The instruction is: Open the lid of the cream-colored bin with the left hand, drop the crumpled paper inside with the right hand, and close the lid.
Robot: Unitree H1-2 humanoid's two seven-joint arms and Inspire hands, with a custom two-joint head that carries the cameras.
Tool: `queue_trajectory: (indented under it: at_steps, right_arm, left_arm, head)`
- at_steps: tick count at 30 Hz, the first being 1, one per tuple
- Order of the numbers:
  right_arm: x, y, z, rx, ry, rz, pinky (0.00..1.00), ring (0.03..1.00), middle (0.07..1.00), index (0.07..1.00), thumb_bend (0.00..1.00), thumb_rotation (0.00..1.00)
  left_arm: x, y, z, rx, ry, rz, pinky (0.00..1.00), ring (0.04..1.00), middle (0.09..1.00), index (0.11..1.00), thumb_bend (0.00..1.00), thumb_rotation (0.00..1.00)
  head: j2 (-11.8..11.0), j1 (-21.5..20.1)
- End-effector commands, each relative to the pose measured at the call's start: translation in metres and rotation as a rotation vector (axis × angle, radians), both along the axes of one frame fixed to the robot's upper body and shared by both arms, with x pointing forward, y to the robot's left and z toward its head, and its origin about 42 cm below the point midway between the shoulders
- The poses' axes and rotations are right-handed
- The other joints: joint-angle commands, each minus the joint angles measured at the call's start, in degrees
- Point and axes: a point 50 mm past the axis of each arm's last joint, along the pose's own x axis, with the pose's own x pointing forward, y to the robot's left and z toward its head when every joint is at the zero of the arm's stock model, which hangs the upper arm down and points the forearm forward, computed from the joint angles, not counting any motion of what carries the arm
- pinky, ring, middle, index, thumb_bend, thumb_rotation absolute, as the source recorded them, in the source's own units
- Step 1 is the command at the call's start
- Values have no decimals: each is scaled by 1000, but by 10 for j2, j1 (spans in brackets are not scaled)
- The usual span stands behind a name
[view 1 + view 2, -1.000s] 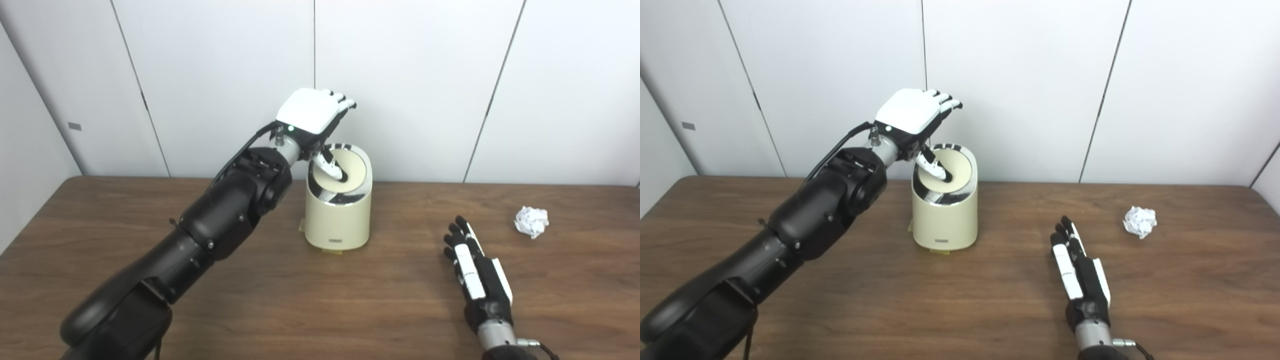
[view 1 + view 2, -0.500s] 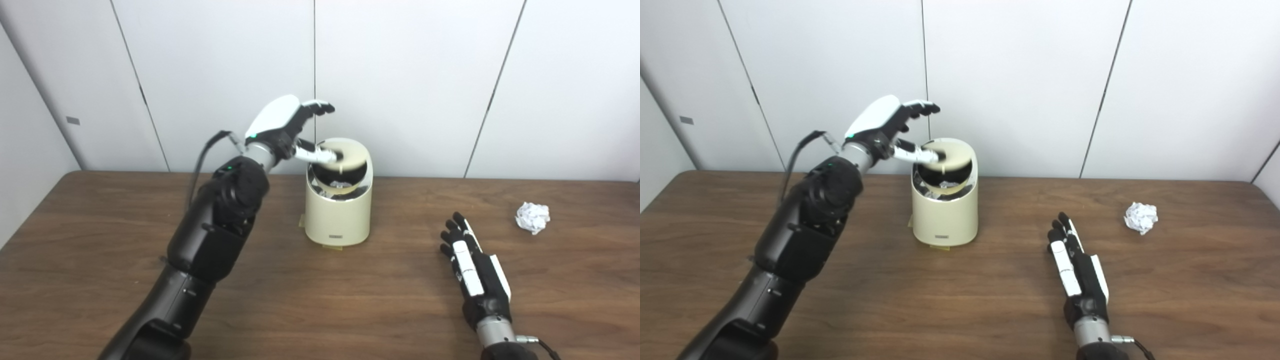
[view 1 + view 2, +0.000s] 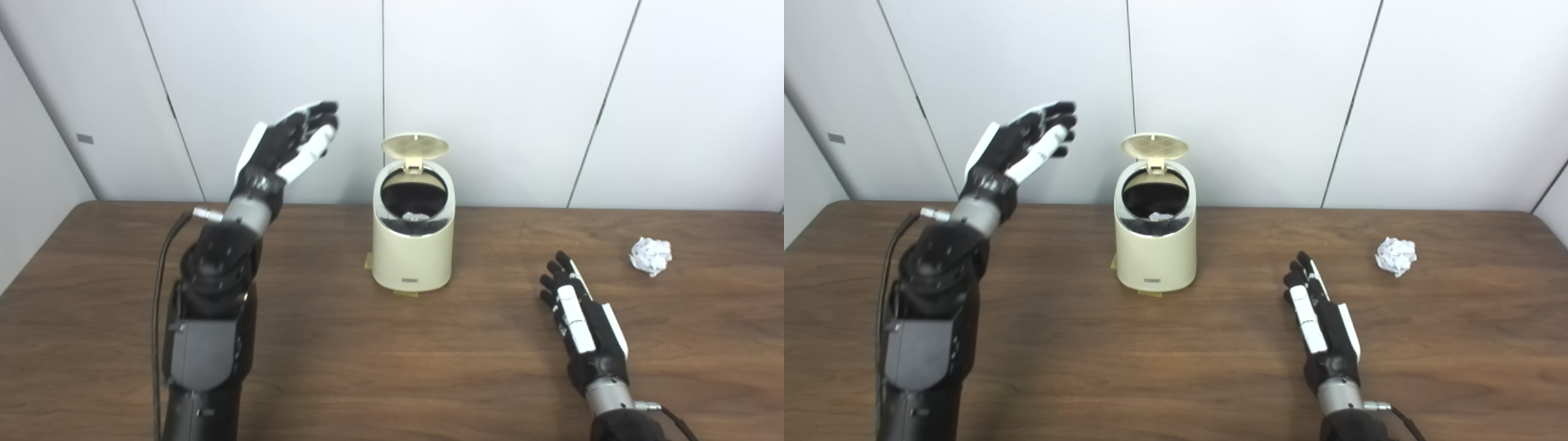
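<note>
With lid (image 3: pixel 414 146) up on bin (image 3: pixel 412 257), left hand (image 3: pixel 283 144) spread, empty, raised at nine o'clock. Right hand (image 3: pixel 580 321) flat, spread above table (image 3: pixel 367 361); paper (image 3: pixel 651 255) at its two o'clock: reach, pinch loosely, lift clear.

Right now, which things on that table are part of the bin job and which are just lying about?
Part of the job:
- cream-colored cylindrical bin, its round lid standing open
- white crumpled paper ball on the wooden table
- left hand, raised, open
- right hand, flat above the table

Just lying about:
- white scrap already inside the bin
</note>
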Motion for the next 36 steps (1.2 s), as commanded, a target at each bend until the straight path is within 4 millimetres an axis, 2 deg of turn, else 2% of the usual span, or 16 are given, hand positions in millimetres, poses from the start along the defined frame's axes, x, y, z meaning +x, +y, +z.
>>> queue_trajectory:
  at_steps: [1, 2, 6, 8, 10, 12, 14, 16, 18, 19, 23, 30, 36]
  right_arm:
    - [2, -1, 19, -1, -74, 11, 973, 949, 969, 963, 543, 782]
    - [0, -2, 21, -3, -77, 9, 957, 948, 971, 962, 531, 756]
    - [-6, -3, 34, -25, -89, -3, 893, 934, 963, 950, 514, 642]
    - [-6, -6, 41, -57, -99, -20, 830, 894, 938, 937, 546, 599]
    - [-4, -10, 46, -78, -108, -31, 784, 859, 913, 920, 609, 508]
    - [-1, -14, 51, -88, -116, -46, 767, 848, 905, 913, 631, 491]
    - [2, -17, 56, -63, -127, -59, 743, 842, 892, 879, 716, 400]
    - [6, -21, 58, -65, -137, -65, 736, 845, 890, 869, 742, 375]
    - [9, -26, 62, -81, -146, -72, 730, 853, 887, 854, 720, 302]
    - [11, -28, 65, -114, -159, -84, 725, 853, 884, 848, 714, 265]
    - [20, -46, 81, -270, -200, -118, 784, 841, 868, 830, 735, 219]
    - [41, -95, 104, -516, -237, -228, 767, 837, 853, 822, 809, 116]
    - [50, -119, 131, -722, -255, -319, 745, 818, 837, 801, 852, 108]
  left_arm:
    - [-8, 0, 19, -40, -96, -7, 843, 858, 862, 890, 371, 629]
    - [-14, 4, 10, -48, -90, -5, 860, 871, 875, 907, 382, 683]
    - [-36, 10, -20, -80, -59, -1, 898, 903, 906, 919, 406, 759]
    - [-50, 10, -36, -91, -35, 2, 918, 934, 940, 956, 432, 831]
    - [-63, 10, -49, -111, -15, -4, 973, 978, 986, 993, 502, 885]
    - [-74, 9, -59, -116, -6, -5, 988, 987, 994, 997, 522, 894]
    - [-83, 8, -68, -119, -8, 2, 998, 991, 998, 1000, 561, 914]
    - [-90, 6, -77, -145, -11, 12, 1000, 984, 994, 1000, 571, 919]
    - [-94, 5, -86, -170, -10, 21, 992, 981, 992, 1000, 568, 951]
    - [-97, 4, -90, -180, -6, 26, 997, 982, 992, 1000, 563, 951]
    - [-103, 3, -105, -204, 1, 46, 1000, 999, 998, 1000, 571, 900]
    - [-105, 4, -123, -223, -14, 76, 1000, 997, 990, 997, 556, 911]
    - [-104, 11, -126, -224, -17, 78, 1000, 1000, 999, 1000, 569, 883]
  head:
    - [0, 0]
    - [0, 0]
    - [2, 3]
    - [2, 3]
    - [3, -4]
    - [2, -7]
    - [3, -12]
    - [4, -21]
    - [4, -21]
    - [5, -37]
    - [4, -50]
    - [-10, -74]
    - [-6, -114]
